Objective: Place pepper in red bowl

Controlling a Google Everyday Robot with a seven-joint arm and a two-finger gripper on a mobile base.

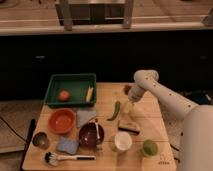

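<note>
The pepper (116, 110) is slim, curved and dark green. It lies on the wooden table (150, 120) near the middle, its tip pointing toward the front left. My gripper (129, 106) hangs just to the right of the pepper, close to the table top. I cannot tell whether it touches the pepper. The red bowl (62, 120) stands at the table's left, well to the left of the pepper and gripper, with nothing showing in it.
A green tray (70, 82) at the back left holds a red fruit (64, 95) and a yellow item (90, 93). A grey cloth (86, 117), dark bowl (91, 135), white cup (122, 141), green cup (149, 147), small block (129, 126), blue sponge (66, 145), brush (60, 158) and metal cup (40, 140) crowd the front.
</note>
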